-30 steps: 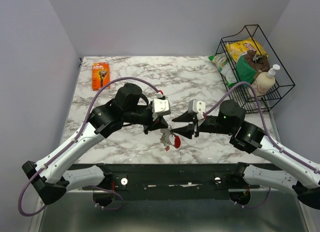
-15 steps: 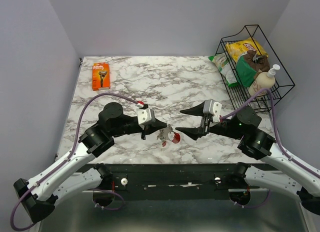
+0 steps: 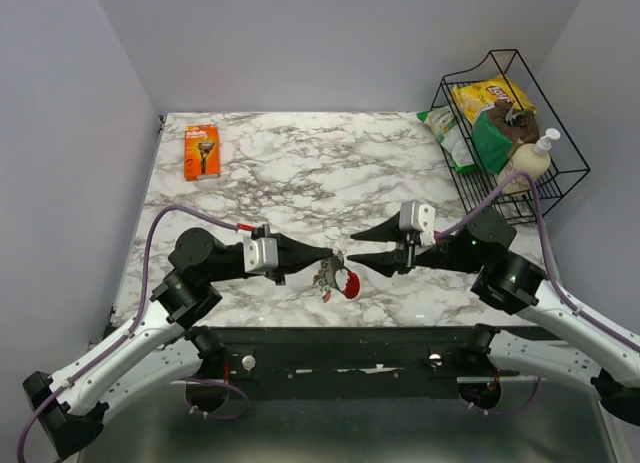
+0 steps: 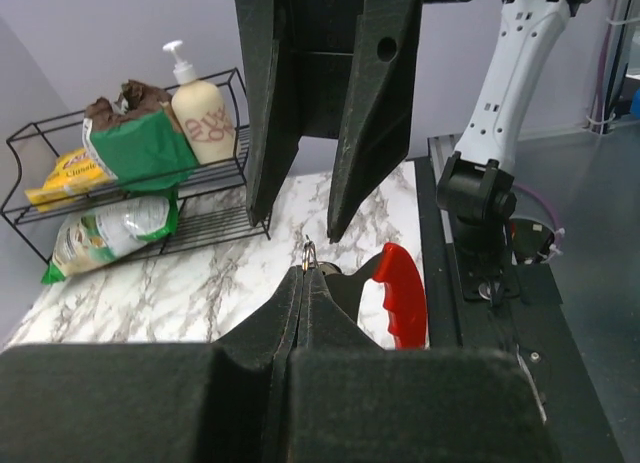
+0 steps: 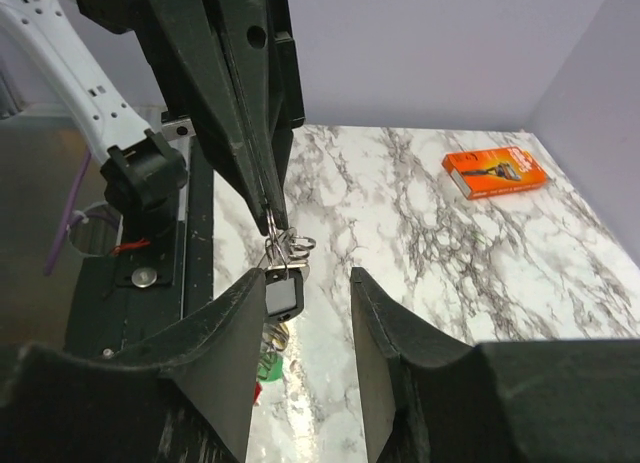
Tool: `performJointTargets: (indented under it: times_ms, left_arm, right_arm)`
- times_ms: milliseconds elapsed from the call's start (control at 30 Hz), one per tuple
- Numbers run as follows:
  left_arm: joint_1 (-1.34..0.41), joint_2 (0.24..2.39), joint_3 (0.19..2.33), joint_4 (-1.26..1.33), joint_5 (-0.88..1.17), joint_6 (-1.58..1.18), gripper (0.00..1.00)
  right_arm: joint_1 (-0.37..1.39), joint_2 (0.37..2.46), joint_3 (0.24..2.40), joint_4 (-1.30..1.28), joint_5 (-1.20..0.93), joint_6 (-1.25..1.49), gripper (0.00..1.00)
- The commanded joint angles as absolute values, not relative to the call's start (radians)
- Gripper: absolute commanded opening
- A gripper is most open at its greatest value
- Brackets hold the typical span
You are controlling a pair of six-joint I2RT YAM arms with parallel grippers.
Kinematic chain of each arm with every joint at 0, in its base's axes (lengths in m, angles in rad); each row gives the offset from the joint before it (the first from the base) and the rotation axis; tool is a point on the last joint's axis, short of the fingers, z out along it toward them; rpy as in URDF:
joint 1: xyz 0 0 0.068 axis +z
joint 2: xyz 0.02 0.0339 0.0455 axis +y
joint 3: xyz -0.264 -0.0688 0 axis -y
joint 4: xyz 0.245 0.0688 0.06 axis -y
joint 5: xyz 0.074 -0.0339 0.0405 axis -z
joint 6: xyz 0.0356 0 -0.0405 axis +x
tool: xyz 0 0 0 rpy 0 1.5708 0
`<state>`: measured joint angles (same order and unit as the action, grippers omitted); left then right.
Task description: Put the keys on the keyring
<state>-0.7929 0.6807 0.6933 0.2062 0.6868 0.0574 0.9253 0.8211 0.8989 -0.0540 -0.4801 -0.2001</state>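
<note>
— While the left gripper is keeping its fingers pressed tight together, what is it gripping?

— It is pinching a thin loop at the top of the keys. The bunch is hanging from that loop over the near part of the marble table, with the red tag showing on its right side. Whether that loop is the keyring, I cannot tell.

— Is the bunch sitting where it was a second ago?

— Nearly the same spot. The left arm is what is looking different: it is lying lower and further left now, its elbow drawn back, and it is reaching in almost level.

— And the right gripper?

— Its fingers are standing apart and clasping nothing, though narrower than half a second ago. It is pointing straight at the left one, tips just right of the bunch. From the right wrist, a small dark block in the bunch is hanging just beside one finger.
</note>
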Motion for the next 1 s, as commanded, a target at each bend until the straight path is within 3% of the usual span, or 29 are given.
performJointTargets:
  times_ms: [0,167,267,367,600,967]
  left_arm:
    - [-0.788,0.667,0.698,0.308,0.733,0.046,0.0]
    - [-0.788,0.672,0.703,0.302,0.747,0.046,0.0]
    - [-0.788,0.67,0.704,0.302,0.747,0.046,0.0]
    - [-0.788,0.669,0.707,0.301,0.746,0.048,0.0]
    - [-0.788,0.66,0.713,0.29,0.736,0.06,0.0]
    - [-0.788,0.629,0.749,0.215,0.721,0.097,0.0]
  right_arm:
    - [0.933,0.828,0.945,-0.074,-0.554,-0.215,0.48]
    - [0.933,0.841,0.959,-0.077,-0.589,-0.216,0.47]
    - [0.933,0.857,0.968,-0.089,-0.615,-0.216,0.41]
    - [0.931,0.877,0.98,-0.104,-0.643,-0.218,0.34]
    - [0.933,0.894,0.988,-0.13,-0.666,-0.227,0.07]
    - [0.933,0.874,0.969,-0.141,-0.624,-0.239,0.01]
